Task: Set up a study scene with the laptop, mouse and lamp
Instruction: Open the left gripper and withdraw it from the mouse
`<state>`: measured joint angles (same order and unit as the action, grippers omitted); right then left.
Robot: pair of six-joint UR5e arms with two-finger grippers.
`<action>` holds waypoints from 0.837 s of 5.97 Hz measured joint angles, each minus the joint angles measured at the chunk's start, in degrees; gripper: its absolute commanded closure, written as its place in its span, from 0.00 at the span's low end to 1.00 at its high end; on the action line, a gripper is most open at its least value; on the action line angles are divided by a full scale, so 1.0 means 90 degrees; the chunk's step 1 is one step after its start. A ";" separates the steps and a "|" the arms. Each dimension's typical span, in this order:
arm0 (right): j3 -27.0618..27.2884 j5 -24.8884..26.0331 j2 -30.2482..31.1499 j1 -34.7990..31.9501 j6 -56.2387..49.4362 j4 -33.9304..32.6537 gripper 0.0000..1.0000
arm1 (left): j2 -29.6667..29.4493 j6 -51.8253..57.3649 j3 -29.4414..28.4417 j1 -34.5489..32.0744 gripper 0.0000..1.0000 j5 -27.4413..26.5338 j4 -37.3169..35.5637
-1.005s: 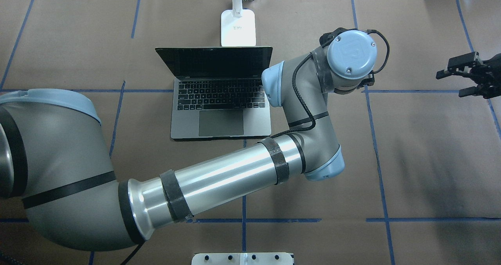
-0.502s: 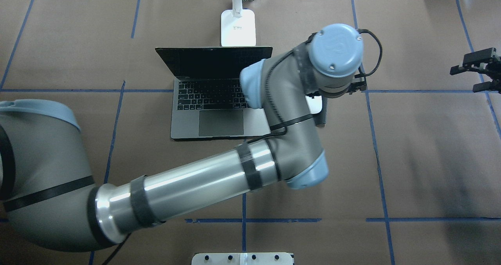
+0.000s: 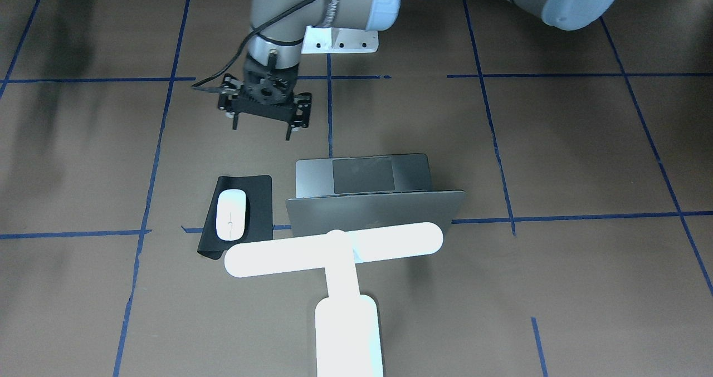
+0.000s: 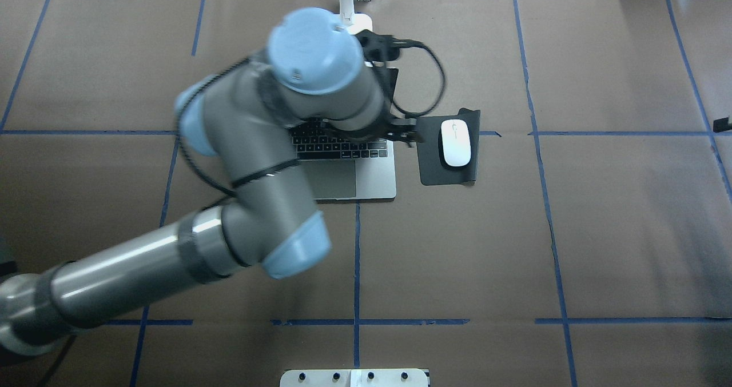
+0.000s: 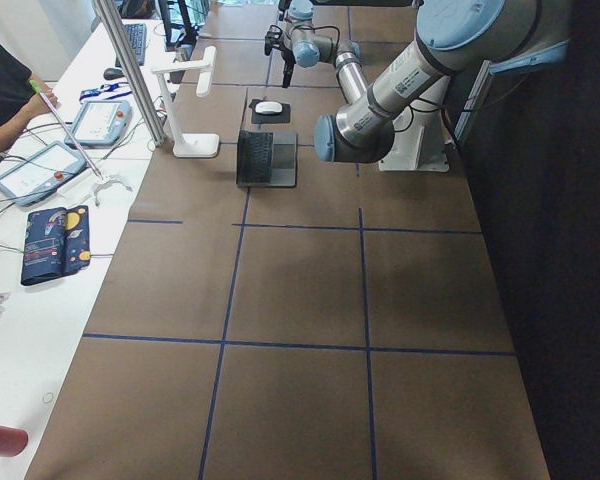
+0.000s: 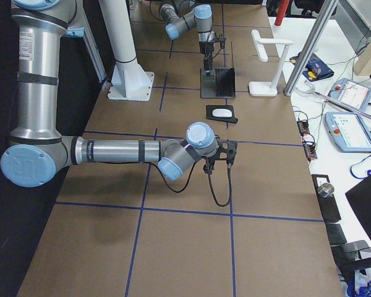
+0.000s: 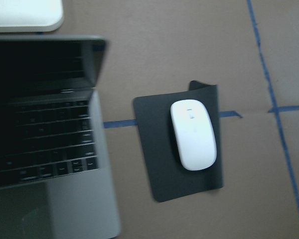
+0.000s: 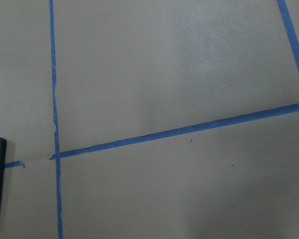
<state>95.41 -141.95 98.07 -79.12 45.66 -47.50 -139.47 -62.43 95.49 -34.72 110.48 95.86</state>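
The open silver-grey laptop (image 4: 369, 175) sits mid-table, its lid (image 3: 379, 213) raised. The white mouse (image 4: 456, 143) lies on a black mat (image 4: 434, 170) just right of the laptop, also in the left wrist view (image 7: 193, 134). The white T-shaped lamp (image 3: 334, 249) stands behind the laptop, its bar over the lid. My left gripper (image 3: 262, 126) hangs open and empty high above the laptop's right side, touching nothing. My right gripper (image 6: 217, 166) hovers further right of the mat; it is open.
A white bolted pedestal (image 4: 354, 377) stands at the table's near edge. Blue tape lines grid the brown table cover. The mat's far corner (image 7: 202, 87) curls up. Tablets and cables lie on the white side table (image 6: 343, 117) beyond the lamp.
My left arm has swung left and away from over the mat, uncovering the mouse on it. My right gripper has pulled back right, almost out of the overhead view.
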 measured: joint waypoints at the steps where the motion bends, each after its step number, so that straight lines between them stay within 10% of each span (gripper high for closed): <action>1: 0.0017 0.0116 0.0110 -0.0146 -0.1337 -0.0570 0.00 | 0.0718 0.0493 0.0612 -0.0442 0.02 0.0489 -0.0050; 5: 0.1215 0.1432 -0.0453 -0.1158 -0.6158 -0.5505 0.00 | 0.2952 0.3997 0.1324 -0.2906 0.02 0.2104 -0.0337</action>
<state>106.35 -129.06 93.99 -89.54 -9.76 -97.05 -112.89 -26.46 107.40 -60.88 129.42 92.83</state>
